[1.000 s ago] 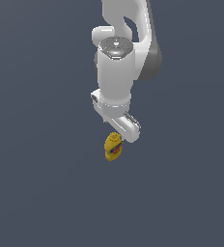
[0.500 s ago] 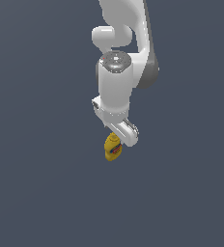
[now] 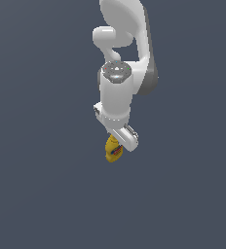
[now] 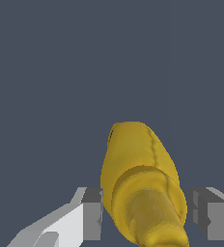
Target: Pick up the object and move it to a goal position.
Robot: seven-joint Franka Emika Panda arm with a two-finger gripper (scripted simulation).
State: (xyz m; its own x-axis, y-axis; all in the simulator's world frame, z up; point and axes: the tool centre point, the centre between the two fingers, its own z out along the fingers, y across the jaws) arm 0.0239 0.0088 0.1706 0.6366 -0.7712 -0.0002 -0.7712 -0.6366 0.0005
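My arm [image 3: 122, 82] is the biggest thing here, a white column hanging down through the middle of the exterior view against a plain dark grey-blue backdrop [image 3: 37, 146], with a round grey-capped joint facing the camera partway down.

At its lower end sits my pincer [image 3: 116, 146], angled toward the exterior view's right. In the wrist view my pincer [image 4: 145, 212] shows as two pale fingers [image 4: 85, 214] with darker grey inner pads, one on each side of the object.

Between those fingers sits the yellow squeeze bottle [image 4: 140, 188]. Its curved body fills the gap, the left pad looks to be against its side, and on the right only a thin sliver of shadow shows next to the other pad, but I read my jaws as still open around the bottle and not yet gripping it. The narrower cap end points back toward my wrist and the broad body points away from it.

In the exterior view the squeeze bottle [image 3: 113, 149] sits unmoved just below my pincer, its red, blue and white label facing the camera, clear of everything else.
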